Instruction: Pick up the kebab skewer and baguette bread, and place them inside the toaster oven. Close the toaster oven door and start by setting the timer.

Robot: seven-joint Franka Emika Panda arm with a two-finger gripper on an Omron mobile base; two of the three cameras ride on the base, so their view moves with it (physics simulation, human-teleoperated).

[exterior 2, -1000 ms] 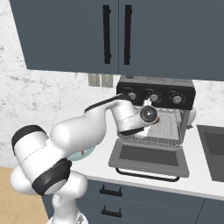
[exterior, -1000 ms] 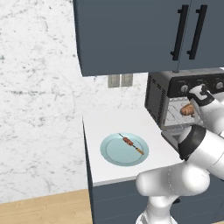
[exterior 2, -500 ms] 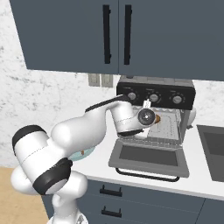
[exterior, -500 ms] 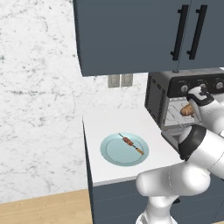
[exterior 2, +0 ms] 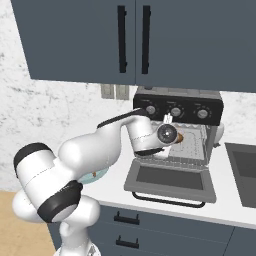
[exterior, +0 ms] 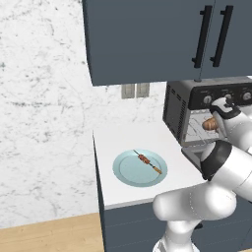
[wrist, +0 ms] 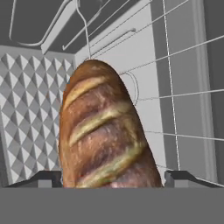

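Note:
The baguette bread (wrist: pixel 105 140) lies on the wire rack inside the toaster oven (exterior: pixel 177 113), its slashed golden crust running away from the hand. My gripper (wrist: pixel 113 177) reaches into the oven mouth, open, with one dark tip on each side of the loaf's near end and a sliver of space at the right tip. From the base the loaf (exterior: pixel 210 124) (exterior 2: pixel 179 136) shows just ahead of the hand (exterior 2: pixel 167 134). The toaster oven door (exterior 2: pixel 170 180) hangs dropped open. The kebab skewer (exterior: pixel 148 162) lies on a pale blue plate (exterior: pixel 128 172).
Dark blue wall cabinets (exterior: pixel 147 39) hang right above the oven. The black knob panel (exterior 2: pixel 175 107) sits over the oven mouth. A wall outlet (exterior: pixel 135 90) is behind the counter, and a sink (exterior 2: pixel 242 172) lies to the oven's right.
The jaws have spread a little off the loaf's sides. The loaf and the arm stay where they were.

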